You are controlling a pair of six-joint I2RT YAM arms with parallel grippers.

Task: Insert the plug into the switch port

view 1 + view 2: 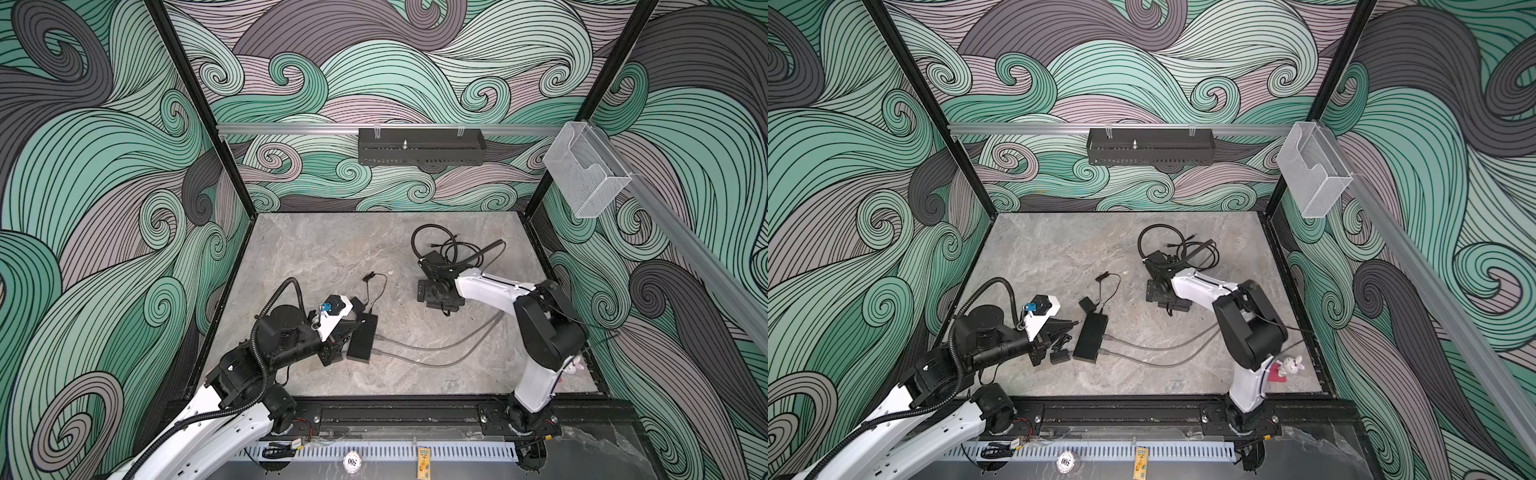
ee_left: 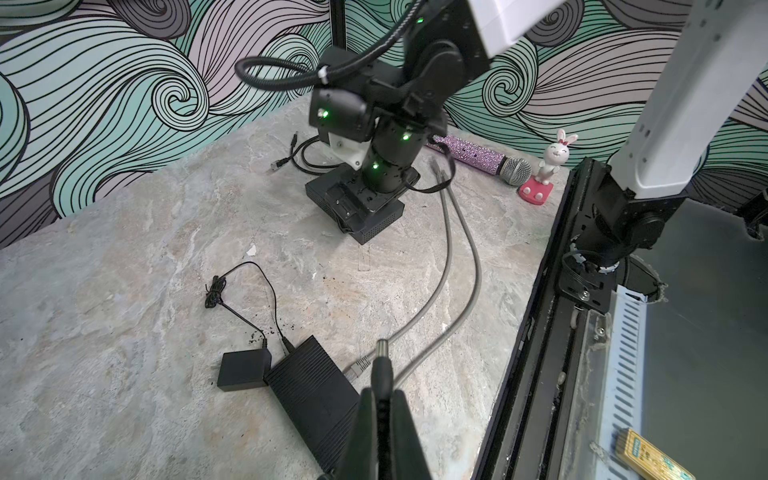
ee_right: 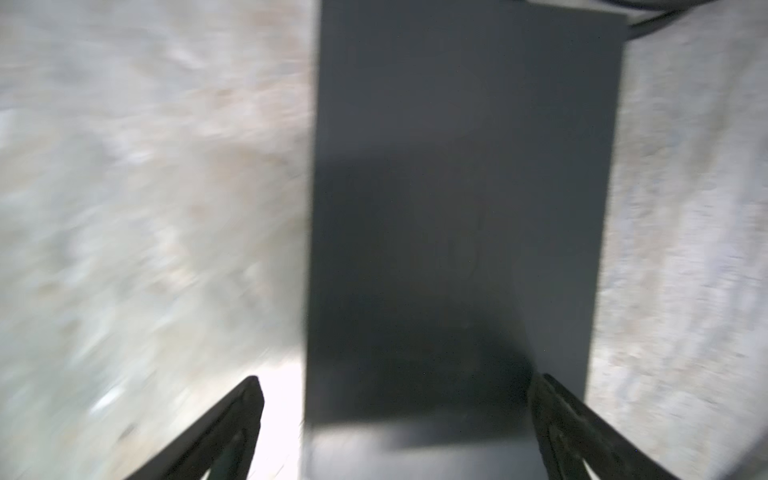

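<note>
**Differences between views.** The left wrist view alone shows the grip clearly. The left end effector [image 2: 381, 394] is closed narrow on the barrel plug [image 2: 381, 353], whose metal tip juts out past the fingertips. The same view is the only one to show a glittering microphone [image 2: 478, 156] by the right edge of the table [image 2: 124, 232]. A rabbit figurine [image 2: 555, 157] stands next to the microphone.

In a top view the plug [image 1: 1076, 322] points at the switch [image 1: 1091, 336] from the left-edge side, close to it but apart. The switch lies flat toward the front-left corner, with two grey cables [image 1: 1163, 347] plugged into its long side. A small black adapter [image 1: 1087, 304] sits just beside one end. The switch port cannot be made out in any view.

The right wrist view is blurred. It shows the right end effector [image 3: 395, 386] spread wide just above a dark-grey box [image 3: 457, 166], gripping nothing. One finger is beside the box and the other is over it. In both top views the wrist hides those fingers.

**Arm pose.** The left arm is folded low along the left edge, with its wrist level. The right arm rises from the front edge, bends at the elbow and reaches toward mid-table with its wrist turned down.
</note>
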